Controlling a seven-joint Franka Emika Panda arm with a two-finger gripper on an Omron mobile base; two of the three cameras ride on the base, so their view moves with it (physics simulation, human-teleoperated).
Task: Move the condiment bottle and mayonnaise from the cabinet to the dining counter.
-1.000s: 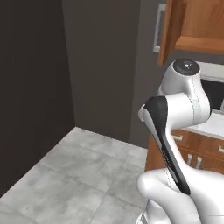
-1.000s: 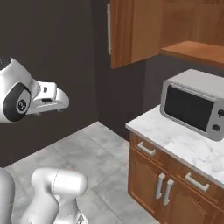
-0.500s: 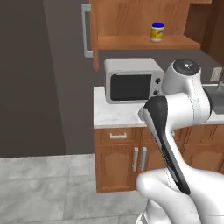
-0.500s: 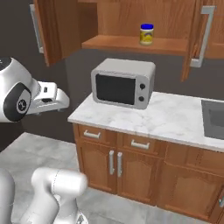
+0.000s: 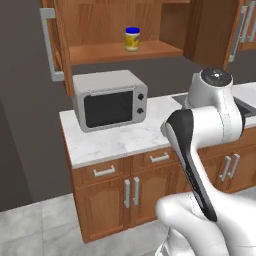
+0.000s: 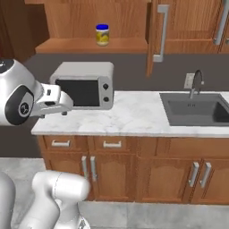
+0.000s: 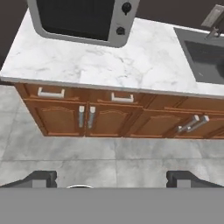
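Observation:
The mayonnaise (image 5: 132,39) (image 6: 102,34), a pale yellow jar with a blue lid, stands upright and alone on the shelf of the open wooden cabinet (image 5: 100,52) (image 6: 67,45). The condiment bottle is out of view, and so is the dining counter. My gripper (image 7: 112,179) is open with nothing between its fingertips (image 7: 41,178). It hangs well back from the worktop, over the floor, far below the jar and short of it. In the base views my arm stays folded close to the base.
A grey microwave (image 5: 110,100) (image 6: 83,85) (image 7: 83,19) sits on the marble worktop (image 5: 125,137) (image 7: 144,61) under the shelf. A sink (image 6: 197,107) with a faucet lies to its right. The cabinet doors (image 5: 59,45) (image 6: 154,36) stand open. Lower wooden cabinets (image 7: 87,116) and tiled floor (image 7: 109,155) lie below.
The whole picture has swung: the base has turned from a dark wall and bare floor to face the open cabinet, microwave and worktop. The arm's pose and the open gripper are unchanged.

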